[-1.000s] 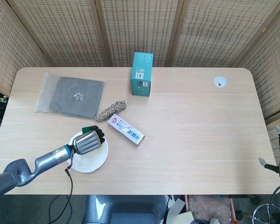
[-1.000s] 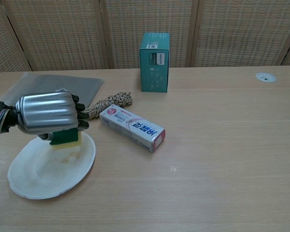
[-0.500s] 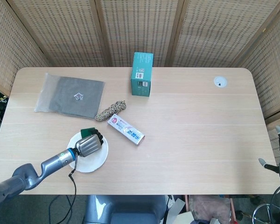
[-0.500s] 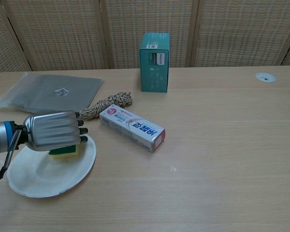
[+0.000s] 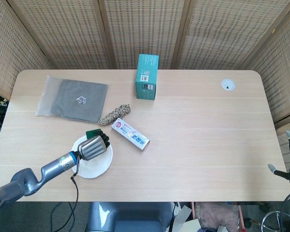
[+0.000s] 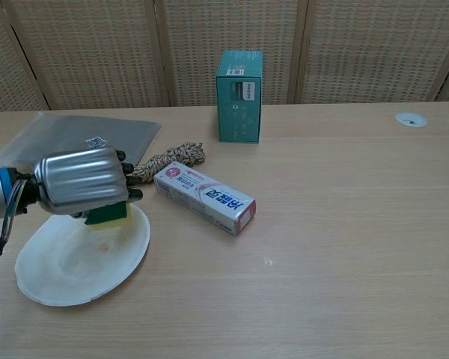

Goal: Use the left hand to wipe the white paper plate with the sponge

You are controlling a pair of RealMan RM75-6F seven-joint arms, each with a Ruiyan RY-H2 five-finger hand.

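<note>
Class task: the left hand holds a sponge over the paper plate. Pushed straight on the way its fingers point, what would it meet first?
Probably the toothpaste box; the left hand points up-right towards it, though depth is unclear.

Green-yellow sponge [image 6: 107, 218] over white paper plate [image 6: 67, 262]

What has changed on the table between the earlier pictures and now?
The left hand, gripping the sponge throughout, swept toward the near side of the white paper plate, then back to its far rim. The plate shifted slightly. The toothpaste box, rope and green box stayed put.
</note>
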